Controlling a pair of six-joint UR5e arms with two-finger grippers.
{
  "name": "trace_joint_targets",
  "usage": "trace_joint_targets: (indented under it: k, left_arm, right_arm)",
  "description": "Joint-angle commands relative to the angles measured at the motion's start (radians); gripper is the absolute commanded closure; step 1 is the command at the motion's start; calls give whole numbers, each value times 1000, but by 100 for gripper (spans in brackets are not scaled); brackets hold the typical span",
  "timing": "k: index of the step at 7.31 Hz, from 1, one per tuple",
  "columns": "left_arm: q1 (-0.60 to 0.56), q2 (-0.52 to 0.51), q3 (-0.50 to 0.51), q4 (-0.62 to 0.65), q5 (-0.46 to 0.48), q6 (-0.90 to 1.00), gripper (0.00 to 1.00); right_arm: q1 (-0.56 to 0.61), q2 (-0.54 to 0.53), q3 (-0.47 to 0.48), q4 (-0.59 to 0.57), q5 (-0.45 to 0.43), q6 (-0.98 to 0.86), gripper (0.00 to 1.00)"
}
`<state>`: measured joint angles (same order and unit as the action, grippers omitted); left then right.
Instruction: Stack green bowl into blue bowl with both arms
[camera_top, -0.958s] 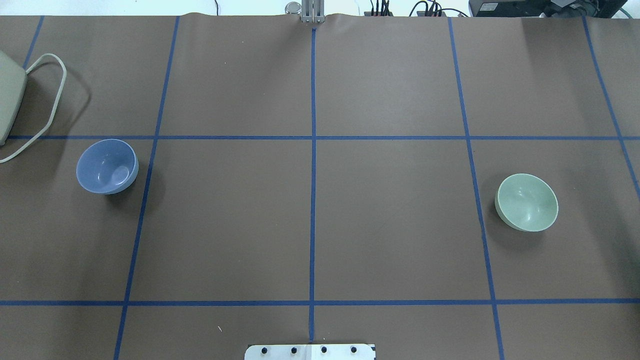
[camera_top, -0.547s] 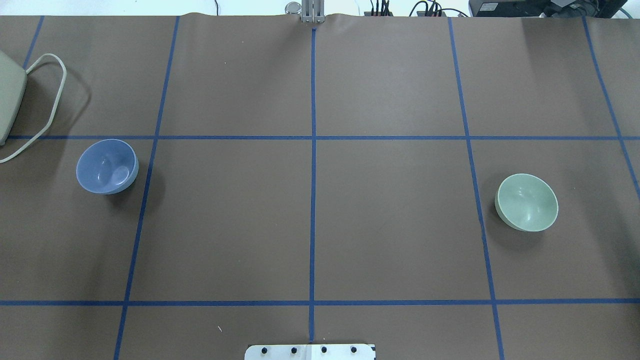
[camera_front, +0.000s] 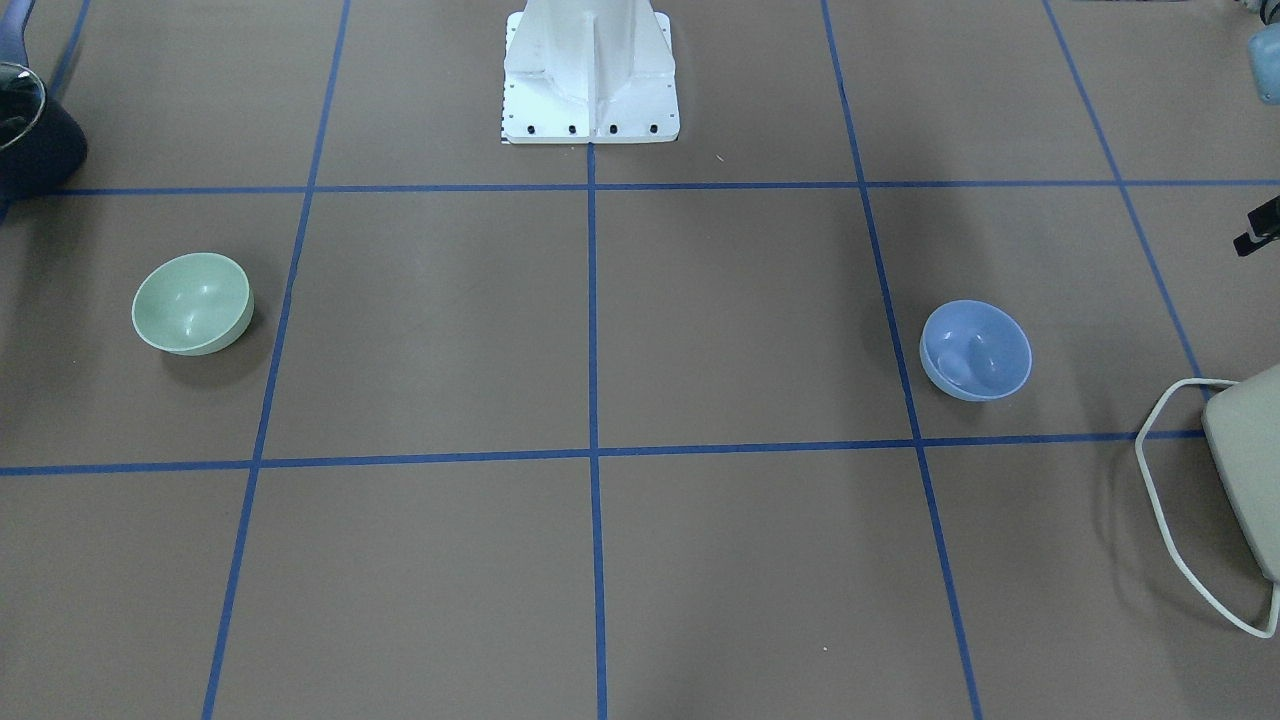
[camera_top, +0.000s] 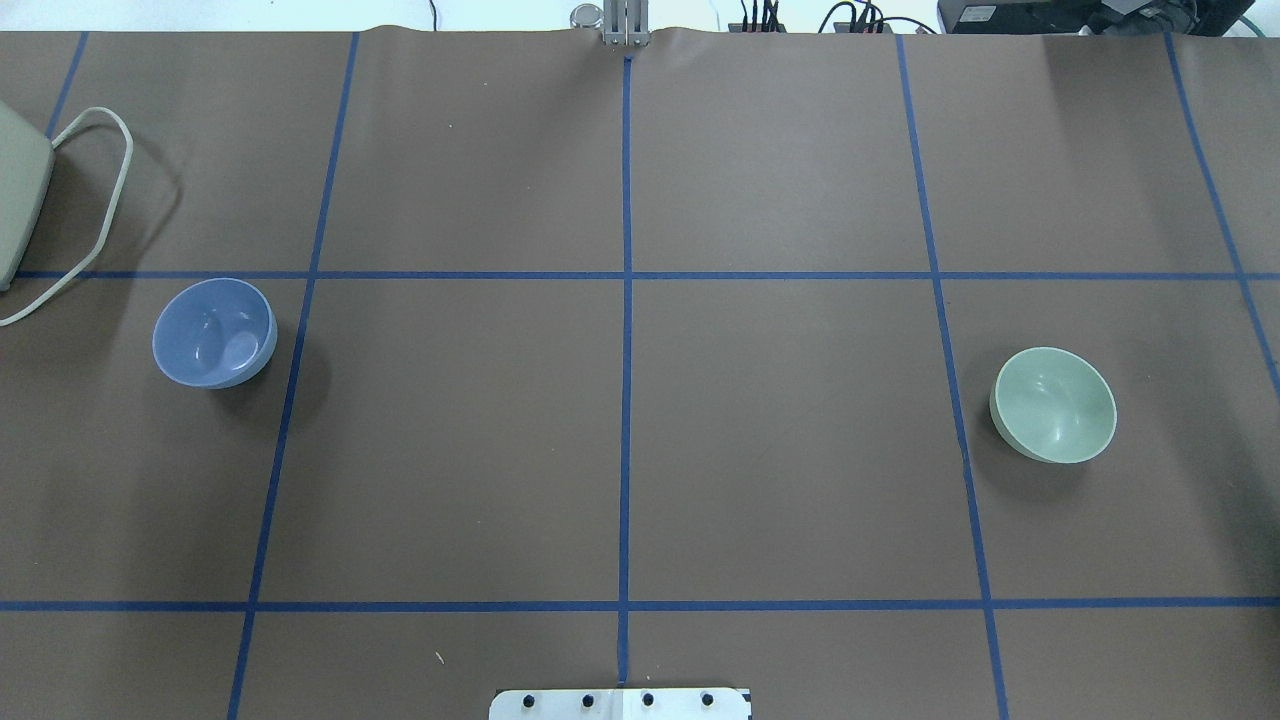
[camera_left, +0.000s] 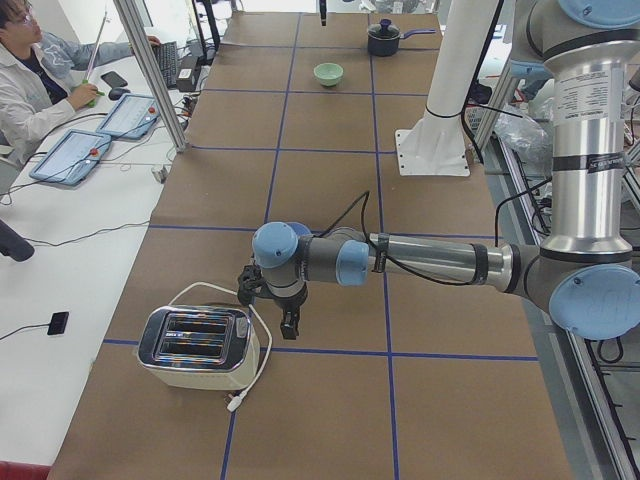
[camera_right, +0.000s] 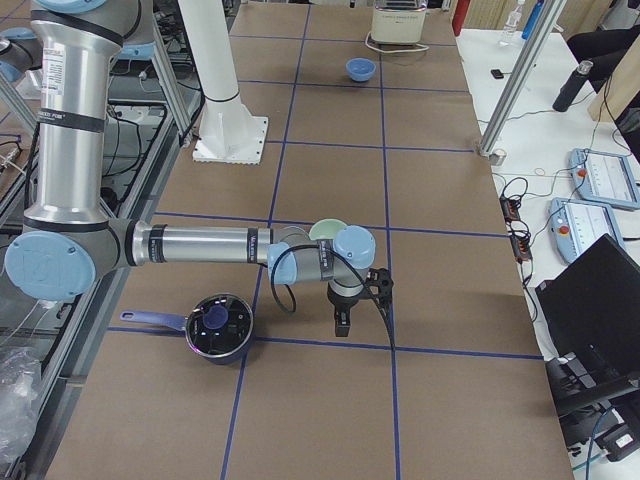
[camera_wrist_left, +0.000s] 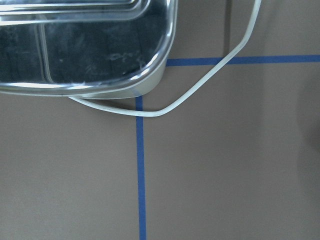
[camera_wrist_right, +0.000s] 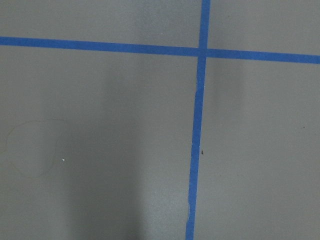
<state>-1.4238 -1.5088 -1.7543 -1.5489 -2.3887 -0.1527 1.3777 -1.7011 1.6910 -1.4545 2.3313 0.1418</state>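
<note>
The pale green bowl stands upright on the brown table at the right; it also shows in the front view and far off in the left side view. The blue bowl stands upright at the left, also in the front view. The two bowls are far apart. My left gripper hangs well above the table beside the toaster, away from the blue bowl. My right gripper hangs well above the table beside a pot, just past the green bowl. Both show only in side views, and both are open.
A chrome toaster with a white cord stands at the table's left end. A dark pot with a blue handle stands at the right end. The white pedestal stands at the robot's edge. An operator sits at the far side.
</note>
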Motion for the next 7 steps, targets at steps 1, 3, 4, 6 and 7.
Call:
trace_joint_targets:
  k: [1, 3, 4, 6, 7]
  left_arm:
    - [26, -20, -7, -20, -21, -65, 1]
    - [70, -24, -4, -144, -21, -250, 1]
    - [104, -25, -2, -189, -21, -321, 1]
    - [135, -40, -2, -224, -21, -402, 1]
    - [152, -53, -1, -224, -21, -419, 1]
  right_arm:
    - [-25, 1, 4, 2, 17, 15, 0]
    - [-69, 3, 7, 2, 48, 19, 0]
    - [-100, 5, 10, 15, 60, 36, 0]
    - [-179, 3, 10, 151, 60, 201, 0]
    - [-227, 3, 9, 231, 59, 285, 0]
